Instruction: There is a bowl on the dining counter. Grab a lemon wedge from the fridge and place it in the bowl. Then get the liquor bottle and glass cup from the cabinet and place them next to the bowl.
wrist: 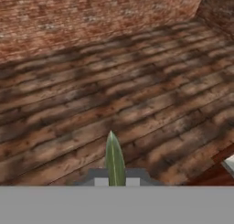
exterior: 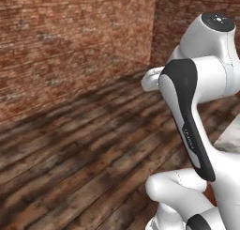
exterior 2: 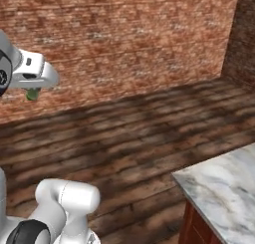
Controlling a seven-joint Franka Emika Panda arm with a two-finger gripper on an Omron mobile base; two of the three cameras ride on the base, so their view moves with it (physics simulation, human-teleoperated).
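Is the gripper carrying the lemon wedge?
Yes, the lemon wedge sits pinched in the gripper above the wooden floor.

Red-brown brick wall (exterior 2: 124, 39) spans the upper part of the frame; a second brick wall (exterior: 197, 8) meets it at a corner at upper right. Dark, streaked wood-plank floor (wrist: 128, 104) fills the lower area. Lighting is even, with soft shadows.
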